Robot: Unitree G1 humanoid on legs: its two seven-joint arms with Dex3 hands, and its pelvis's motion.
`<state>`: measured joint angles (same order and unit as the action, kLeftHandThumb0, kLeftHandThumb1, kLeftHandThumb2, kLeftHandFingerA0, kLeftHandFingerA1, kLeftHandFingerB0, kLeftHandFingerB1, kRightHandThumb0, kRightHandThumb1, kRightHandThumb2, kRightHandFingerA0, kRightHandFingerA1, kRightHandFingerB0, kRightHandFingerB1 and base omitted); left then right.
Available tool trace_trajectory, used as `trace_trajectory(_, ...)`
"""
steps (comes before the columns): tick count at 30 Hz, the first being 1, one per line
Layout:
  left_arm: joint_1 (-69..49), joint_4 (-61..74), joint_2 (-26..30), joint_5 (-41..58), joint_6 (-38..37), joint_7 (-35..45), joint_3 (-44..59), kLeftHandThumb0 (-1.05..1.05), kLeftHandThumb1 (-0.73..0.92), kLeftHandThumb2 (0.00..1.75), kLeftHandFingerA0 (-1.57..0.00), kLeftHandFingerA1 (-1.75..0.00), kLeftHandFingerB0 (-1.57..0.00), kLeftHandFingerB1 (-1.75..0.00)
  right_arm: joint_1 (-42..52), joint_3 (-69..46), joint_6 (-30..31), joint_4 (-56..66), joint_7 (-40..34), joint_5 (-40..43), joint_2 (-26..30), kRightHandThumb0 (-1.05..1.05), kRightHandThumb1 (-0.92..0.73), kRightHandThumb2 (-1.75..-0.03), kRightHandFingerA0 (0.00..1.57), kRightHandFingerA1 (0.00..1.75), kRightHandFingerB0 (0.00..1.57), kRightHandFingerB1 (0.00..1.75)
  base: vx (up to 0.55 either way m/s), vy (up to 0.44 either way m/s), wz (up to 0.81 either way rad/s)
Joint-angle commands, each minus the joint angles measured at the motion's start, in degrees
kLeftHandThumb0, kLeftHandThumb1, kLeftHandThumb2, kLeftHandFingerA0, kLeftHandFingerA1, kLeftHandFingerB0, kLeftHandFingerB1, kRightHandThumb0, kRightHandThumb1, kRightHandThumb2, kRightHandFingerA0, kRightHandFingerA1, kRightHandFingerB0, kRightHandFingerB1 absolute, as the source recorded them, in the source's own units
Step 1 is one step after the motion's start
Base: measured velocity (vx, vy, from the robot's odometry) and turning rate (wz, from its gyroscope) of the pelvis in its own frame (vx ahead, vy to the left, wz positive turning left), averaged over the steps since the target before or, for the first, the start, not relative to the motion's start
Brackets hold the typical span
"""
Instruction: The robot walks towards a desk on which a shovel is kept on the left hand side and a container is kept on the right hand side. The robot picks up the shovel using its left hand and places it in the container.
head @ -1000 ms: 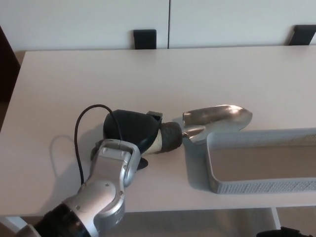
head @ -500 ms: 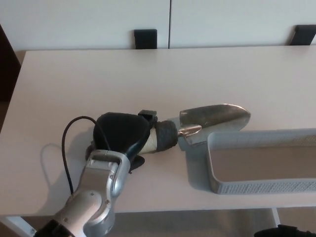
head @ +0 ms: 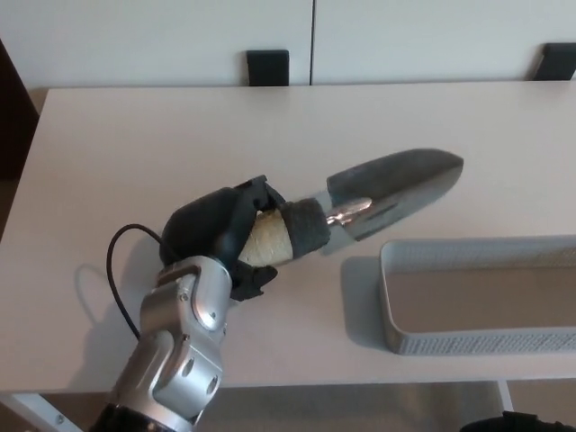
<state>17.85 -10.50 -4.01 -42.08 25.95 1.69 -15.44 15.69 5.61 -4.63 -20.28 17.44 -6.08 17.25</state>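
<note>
Across most of the head view: pale desk (head: 135,153), surface plain, far edge meeting a white wall (head: 162,36). Two small dark blocks show above the far edge, one near centre (head: 267,67), one at the far right corner (head: 556,61).

Container (head: 391,310): grey, rectangular, low perforated walls, sitting on the desk at lower right, running out of frame on the right side. Inside looks bare where visible. It casts a shadow on the desk to its left.

Left arm (head: 180,351): silver forearm entering from the bottom left, angled up and to the right. A thin black cable (head: 115,270) loops from the wrist area out over the desk on the left.

Left hand (head: 216,238): black, over the desk left of the container. Fingers (head: 247,211) wrapped around the handle of the shovel (head: 396,184), gripping it firmly.

Shovel: pale handle with a dark collar, then a metal neck and a grey metal blade. Held raised off the desk, blade pointing right and slightly away from the robot. Blade tip sits above the bare desk just beyond the container's far-left corner, not inside the container and not touching it.

Right hand: only a dark part visible at the bottom right edge of this view.
</note>
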Motion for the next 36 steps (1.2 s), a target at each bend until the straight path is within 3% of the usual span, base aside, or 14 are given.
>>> trace_trajectory(1, -0.34, 3.67, -8.19, 27.49, -1.61, 1.71, 21.7, 0.08, 0.83, 0.84, -0.82, -1.7, -0.67, -1.26, -0.07, -0.28, 0.4, 0.29, 0.73, -0.53, 1.94, -0.21, -0.62, -0.56, 0.69, 0.57, 0.52, 0.49, 0.0, 0.0, 0.0)
trace_trajectory(5, 0.15, 5.08, -7.82, 26.64, -2.35, 2.43, 22.1, 0.07, 0.92, 0.68, -0.94, -1.6, -0.69, -1.17, -0.11, -0.32, 2.16, 1.32, 0.89, -0.37, 1.66, -0.2, -0.62, -0.57, 0.67, 0.56, 0.51, 0.48, 0.0, 0.0, 0.0)
trace_trajectory(7, 0.74, 5.43, -7.9, 26.13, -1.78, 2.64, 22.28, 0.08, 0.92, 0.68, -0.93, -1.61, -0.69, -1.19, 0.03, -0.36, 2.78, 1.88, 0.91, -0.42, 1.74, -0.2, -0.62, -0.56, 0.68, 0.56, 0.51, 0.48, 0.0, 0.0, 0.0)
trace_trajectory(8, 1.27, 5.92, -7.56, 25.73, -1.82, 3.28, 21.86, 0.1, 0.87, 0.82, -0.85, -1.7, -0.67, -1.26, -0.12, -0.35, 1.94, 1.53, 1.09, -0.47, 1.98, -0.21, -0.61, -0.56, 0.69, 0.58, 0.52, 0.49, 0.0, 0.0, 0.0)
trace_trajectory(10, 2.44, 7.24, -6.3, 24.07, -2.22, 4.74, 20.27, 0.1, 0.84, 0.84, -0.89, -1.66, -0.68, -1.26, -1.18, 0.13, 1.38, 0.26, 0.95, -1.36, 2.27, -0.23, -0.61, -0.56, 0.72, 0.58, 0.53, 0.49, 0.0, 0.0, 0.0)
trace_trajectory(12, 3.25, 10.82, -4.9, 20.78, -1.05, 6.77, 16.58, 0.0, 0.9, 0.66, -0.96, -1.43, -0.7, -1.02, -1.37, 0.06, 1.4, 0.12, 1.24, -1.07, 2.21, -0.22, -0.6, -0.56, 0.71, 0.58, 0.52, 0.49, 0.0, 0.0, 0.0)
trace_trajectory(14, 3.53, 13.6, -3.18, 18.94, -2.66, 8.91, 12.59, 0.04, 0.82, 0.8, -1.09, -1.39, -0.8, -1.03, -1.48, 0.17, 1.19, 0.18, 1.23, -1.32, 2.51, -0.22, -0.6, -0.56, 0.72, 0.58, 0.53, 0.49, 0.0, 0.0, 0.0)
trace_trajectory(19, 5.27, 21.91, -2.3, 18.61, 3.0, 15.1, 4.74, 0.04, 0.69, 0.91, -1.1, -1.4, -0.86, -1.16, -1.57, 0.65, 1.39, 0.69, 1.4, -1.46, 2.85, -0.23, -0.6, -0.56, 0.71, 0.58, 0.53, 0.49, 0.0, 0.0, 0.0)
trace_trajectory(26, 8.02, 26.03, -1.31, 19.14, 8.26, 20.06, -3.17, -0.06, 0.6, 0.95, -1.18, -1.34, -0.92, -1.15, -1.52, 0.94, 1.73, 1.15, 1.6, -1.71, 3.18, -0.24, -0.6, -0.58, 0.69, 0.58, 0.51, 0.49, 0.0, 0.0, 0.0)
trace_trajectory(27, 9.51, 26.26, -1.96, 18.75, 9.61, 21.05, -6.01, -0.09, 0.51, 0.96, -1.17, -1.33, -0.97, -1.05, -1.69, 1.22, 1.77, 1.19, 1.44, -2.3, 3.43, -0.24, -0.61, -0.58, 0.71, 0.58, 0.52, 0.48, 0.0, 0.0, 0.0)
trace_trajectory(29, 10.46, 26.68, -2.06, 18.56, 11.8, 21.34, -7.22, -0.09, 0.52, 0.91, -1.21, -1.26, -0.98, -0.96, -1.9, 1.46, 2.11, 1.39, 1.46, -2.56, 3.58, -0.25, -0.62, -0.58, 0.71, 0.57, 0.51, 0.47, 0.0, 0.0, 0.0)
trace_trajectory(32, 12.41, 26.81, -2.39, 17.07, 14.95, 21.81, -10.65, -0.04, 0.45, 1.01, -1.22, -1.2, -0.98, -0.98, -1.61, 1.38, 2.71, 2.24, 1.71, -2.05, 3.46, -0.24, -0.61, -0.57, 0.73, 0.58, 0.52, 0.48, 0.0, 0.0, 0.0)
trace_trajectory(34, 13.11, 26.61, -2.8, 17.12, 16.99, 22.52, -12.39, -0.04, 0.41, 1.07, -1.15, -1.32, -0.96, -1.04, -1.57, 1.44, 2.9, 2.24, 1.76, -2.0, 3.3, -0.24, -0.61, -0.56, 0.74, 0.59, 0.54, 0.48, 0.0, 0.0, 0.0)
trace_trajectory(36, 14.21, 25.73, -5.1, 17.93, 23.47, 23.17, -13.4, -0.03, 0.46, 1.01, -1.2, -1.3, -0.96, -1.06, -1.59, 1.67, 3.59, 2.75, 1.89, -2.28, 3.34, -0.24, -0.61, -0.57, 0.71, 0.58, 0.51, 0.47, 0.0, 0.0, 0.0)
